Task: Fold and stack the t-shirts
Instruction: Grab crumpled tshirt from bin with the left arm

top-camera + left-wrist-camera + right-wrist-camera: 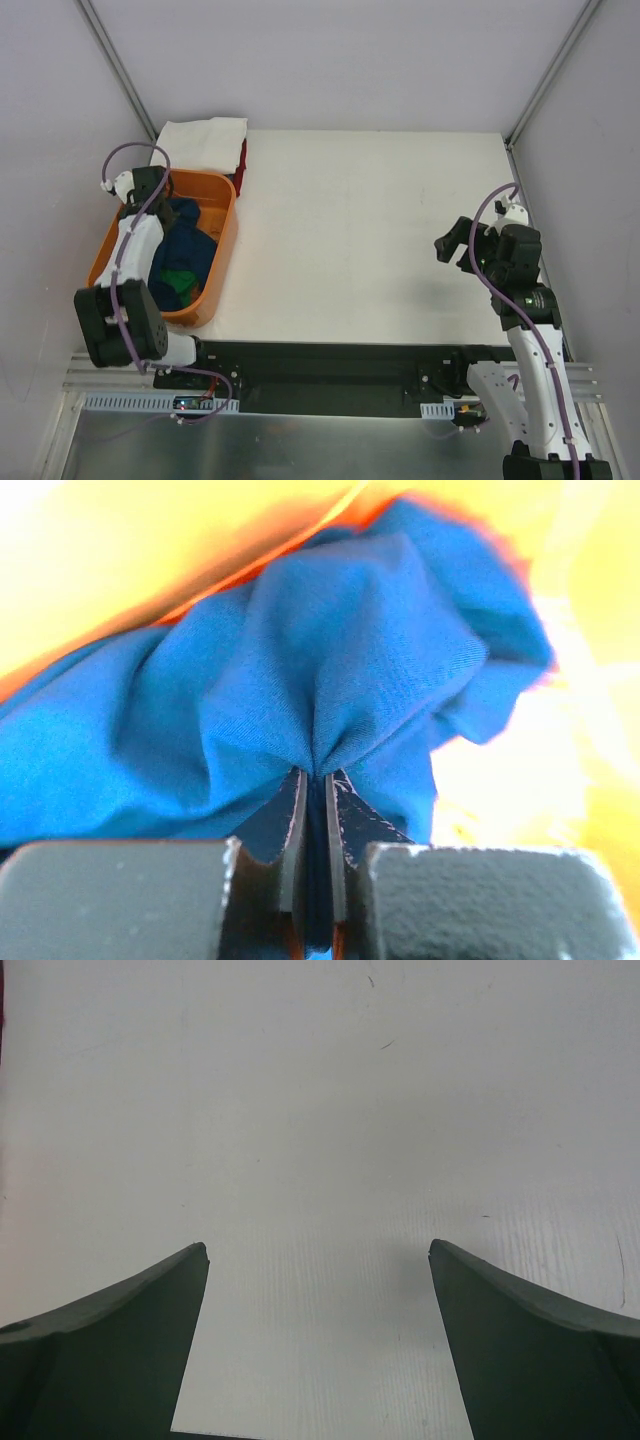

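Observation:
The navy blue t-shirt (188,245) lies bunched in the orange tub (221,250), over the green t-shirt (178,277). My left gripper (158,200) is down in the tub and shut on a fold of the blue shirt (330,670), the cloth pinched between the jaws (317,777). A folded white t-shirt (205,142) lies on a red one (242,165) behind the tub. My right gripper (452,243) is open and empty above the bare table; in the right wrist view (318,1250) nothing lies between its fingers.
The white table (370,220) spreads between the two arms. The tub's orange wall (110,570) is close around the left gripper. A black strip runs along the table's near edge (330,365).

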{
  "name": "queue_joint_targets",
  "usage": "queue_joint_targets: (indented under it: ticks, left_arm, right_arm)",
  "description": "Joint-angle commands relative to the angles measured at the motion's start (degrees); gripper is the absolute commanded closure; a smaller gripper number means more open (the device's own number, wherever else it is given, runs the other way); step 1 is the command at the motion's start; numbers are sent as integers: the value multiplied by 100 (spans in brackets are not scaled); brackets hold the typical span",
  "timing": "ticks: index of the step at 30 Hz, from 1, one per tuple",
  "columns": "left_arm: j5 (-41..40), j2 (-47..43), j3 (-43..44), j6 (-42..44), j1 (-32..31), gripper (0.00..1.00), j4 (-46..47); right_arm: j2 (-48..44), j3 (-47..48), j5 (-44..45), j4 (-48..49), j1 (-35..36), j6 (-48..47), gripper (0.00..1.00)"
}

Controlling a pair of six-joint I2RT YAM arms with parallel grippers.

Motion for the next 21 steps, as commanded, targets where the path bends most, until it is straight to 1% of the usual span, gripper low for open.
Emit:
queue_joint_targets:
  ticks: [1, 2, 3, 5, 6, 10, 11, 12, 13, 14, 17, 19, 20, 21]
  left_arm:
    - [283, -1778, -46, -348, -65, 100, 235]
    - [319, -2024, -20, -375, -74, 100, 235]
    - [371, -2461, 32, -384, -100, 100, 253]
    - [678, -2833, 172, -393, -135, 100, 279]
    - [784, -3105, 382, -384, -214, 100, 288]
    - [1337, -3353, 1147, -209, -477, 100, 332]
    - [1791, -3266, 1549, -25, -574, 100, 332]
    - [1996, -3187, 1762, 90, -679, 100, 332]
    - [2172, -3099, 1964, 186, -1029, 100, 332]
    - [2208, -2925, 2297, 405, -1163, 100, 332]
    - [2209, -2634, 2746, 740, -2188, 100, 332]
    - [2209, -2493, 2888, 811, -2551, 100, 332]
    - [2209, -2362, 3011, 890, -2909, 100, 332]
    - [2357, -2282, 3082, 960, -3096, 100, 332]
  right_arm:
    - [-100, 231, -94, 106, -8, -48, 3]
    - [-108, 240, -111, 106, -8, -39, 3]
    - [-117, 240, -112, 106, -8, -39, 3]
    - [-126, 240, -147, 115, -8, -39, 3]
    - [-144, 249, -190, 123, -8, -39, 3]
    - [-231, 249, -357, 185, -8, -48, 3]
    - [-240, 284, -445, 237, -8, -22, 3]
    - [-284, 310, -489, 299, -8, 5, 3]
    - [-293, 336, -498, 378, -8, 57, 3]
    - [-311, 432, -481, 500, -8, 93, 3]
    - [-179, 792, -323, 554, -8, 137, 3]
    - [5, 951, -314, 572, -8, 181, 3]
    - [75, 987, -340, 589, 9, 233, 3]
    - [198, 978, -384, 589, 1, 295, 3]
